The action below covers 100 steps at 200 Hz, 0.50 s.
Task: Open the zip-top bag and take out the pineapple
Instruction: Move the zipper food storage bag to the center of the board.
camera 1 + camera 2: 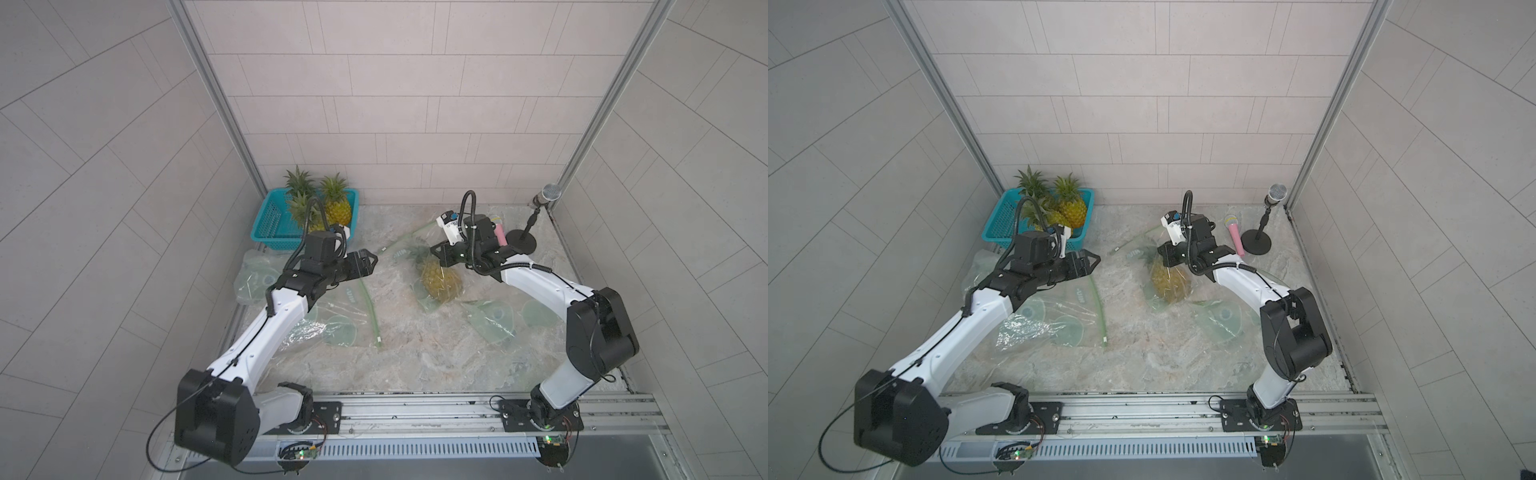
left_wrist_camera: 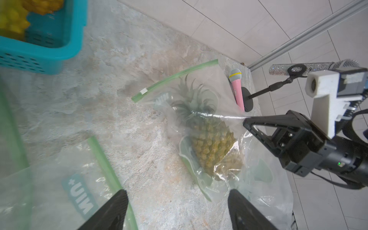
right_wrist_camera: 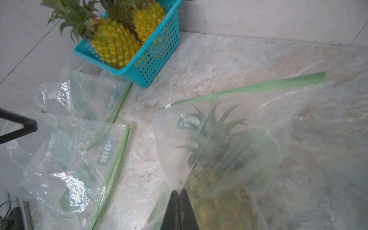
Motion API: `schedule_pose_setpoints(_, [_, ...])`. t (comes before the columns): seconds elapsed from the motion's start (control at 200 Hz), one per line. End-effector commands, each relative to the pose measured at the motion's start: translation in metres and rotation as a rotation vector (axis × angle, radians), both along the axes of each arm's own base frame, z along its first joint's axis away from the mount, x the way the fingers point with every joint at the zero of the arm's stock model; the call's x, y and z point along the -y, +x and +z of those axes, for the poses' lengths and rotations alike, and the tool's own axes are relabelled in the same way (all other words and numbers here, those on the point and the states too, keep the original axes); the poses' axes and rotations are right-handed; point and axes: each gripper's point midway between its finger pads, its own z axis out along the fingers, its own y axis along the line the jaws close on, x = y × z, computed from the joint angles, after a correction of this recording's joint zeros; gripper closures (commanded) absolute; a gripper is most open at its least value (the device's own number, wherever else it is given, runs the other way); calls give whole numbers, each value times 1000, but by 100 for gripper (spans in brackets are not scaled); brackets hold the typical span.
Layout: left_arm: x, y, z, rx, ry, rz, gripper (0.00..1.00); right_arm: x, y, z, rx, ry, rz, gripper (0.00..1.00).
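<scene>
1. The task looks to me at an early part: the yellow-green pineapple [image 1: 440, 282] lies fully inside the clear plastic zip-top bag [image 3: 268, 111], well apart from the turquoise perforated plastic basket [image 3: 157, 51].
2. The right gripper [image 3: 180, 193] is clenched on a fold of this bag's film, over the fruit and not on the zip.
3. The left gripper [image 1: 374, 264] hangs between the basket and the bag, jaws spread, holding nothing.
4. The white slider [image 2: 143, 91] sits at the end of the green zip strip [image 2: 175, 76] nearer the basket. Whether the mouth is parted, I cannot tell. Left to do, I judge: open the mouth and pull the fruit out.
5. Count: one bagged pineapple. In the basket there are at least two loose pineapples [image 3: 115, 43], maybe three. Two empty bags [image 3: 79, 155] lie just beside the basket. Beyond the bag from the basket are a pink microphone [image 2: 237, 87] and a glittering silver microphone [image 2: 310, 67] on a black stand [image 2: 248, 99].
</scene>
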Motion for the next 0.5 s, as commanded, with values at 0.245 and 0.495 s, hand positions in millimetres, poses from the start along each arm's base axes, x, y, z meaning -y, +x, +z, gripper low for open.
schedule_pose_setpoints(0.245, [21, 48, -62, -86, 17, 88, 20, 9, -13, 6, 60, 65, -101, 100])
schedule_pose_setpoints(0.495, [33, 72, -97, -123, -59, 131, 20, 6, -10, -4, 25, 50, -91, 100])
